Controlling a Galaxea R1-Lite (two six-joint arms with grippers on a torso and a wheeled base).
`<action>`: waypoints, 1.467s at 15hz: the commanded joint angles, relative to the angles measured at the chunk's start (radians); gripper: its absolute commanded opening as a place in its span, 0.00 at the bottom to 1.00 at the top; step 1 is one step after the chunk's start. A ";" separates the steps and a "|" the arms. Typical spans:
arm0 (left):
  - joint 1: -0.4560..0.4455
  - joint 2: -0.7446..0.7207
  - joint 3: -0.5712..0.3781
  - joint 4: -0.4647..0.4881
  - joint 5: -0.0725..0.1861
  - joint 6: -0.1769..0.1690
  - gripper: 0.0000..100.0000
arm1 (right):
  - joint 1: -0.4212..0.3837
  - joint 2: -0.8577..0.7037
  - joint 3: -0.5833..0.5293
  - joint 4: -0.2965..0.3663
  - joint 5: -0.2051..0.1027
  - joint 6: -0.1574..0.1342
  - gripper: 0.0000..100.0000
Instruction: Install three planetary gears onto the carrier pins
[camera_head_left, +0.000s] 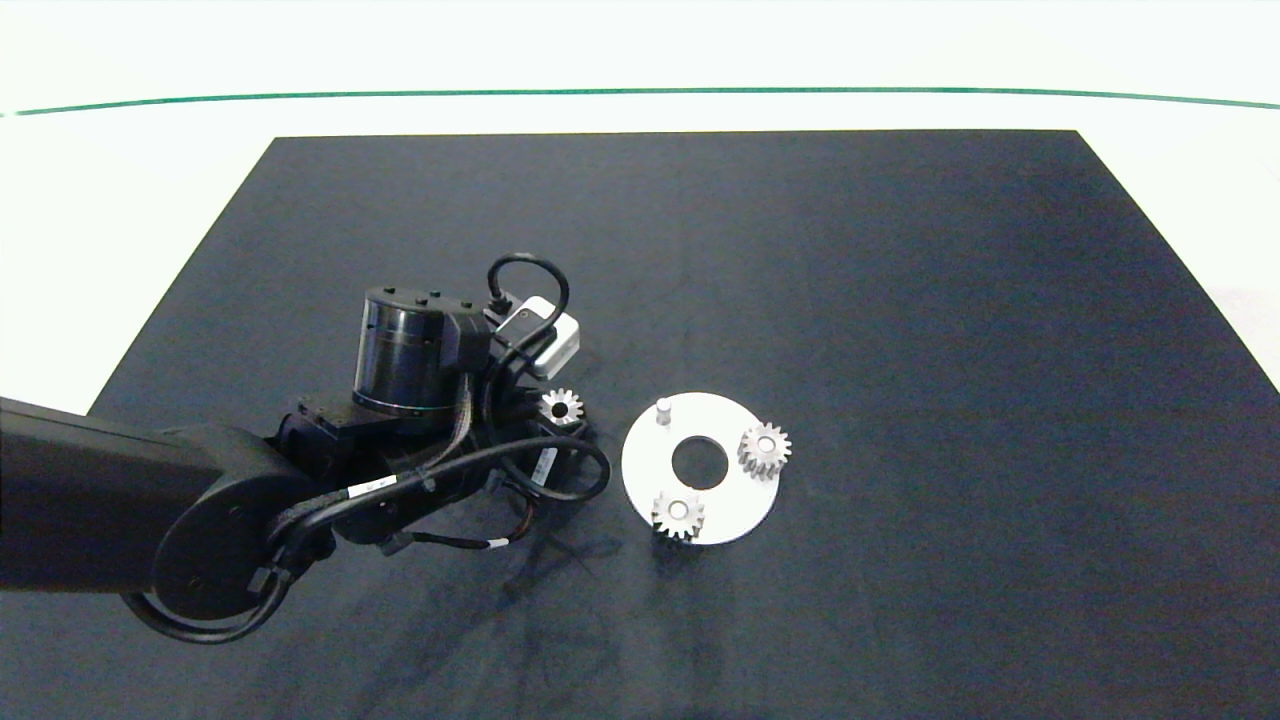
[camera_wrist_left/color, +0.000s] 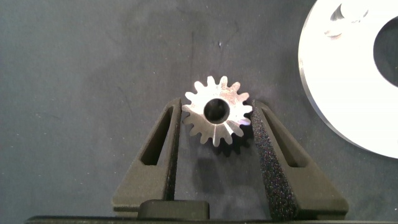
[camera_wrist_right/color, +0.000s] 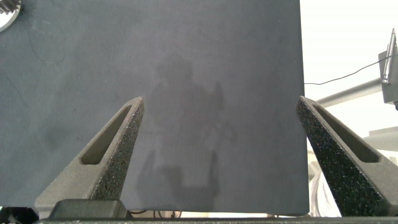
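Gripped between the left gripper's (camera_wrist_left/color: 217, 118) two foam-padded fingers, a third planetary gear (camera_wrist_left/color: 217, 114) sits just beside the white disc (camera_head_left: 640, 470). Two gears (camera_head_left: 678, 514) (camera_head_left: 764, 450) already sit on carrier pins; one pin (camera_head_left: 662, 410) stands bare. Right gripper (camera_wrist_right/color: 221, 106) hangs wide above the black mat (camera_wrist_right/color: 186, 56), holding nothing.

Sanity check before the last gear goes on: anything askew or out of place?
Nothing stands out. Two planetary gears sit on pins on the white disc; the third pin is bare. The left hand brackets the third gear on the mat beside the disc.
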 joint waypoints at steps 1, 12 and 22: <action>-0.002 -0.017 -0.018 0.030 0.002 0.001 0.00 | 0.000 0.005 0.000 0.003 0.000 -0.001 1.00; -0.002 -0.018 -0.038 0.032 0.002 0.001 0.00 | 0.000 0.009 -0.011 0.003 0.000 -0.001 1.00; -0.023 -0.024 -0.067 0.084 0.002 -0.001 0.00 | 0.000 0.009 -0.018 0.003 0.000 -0.001 1.00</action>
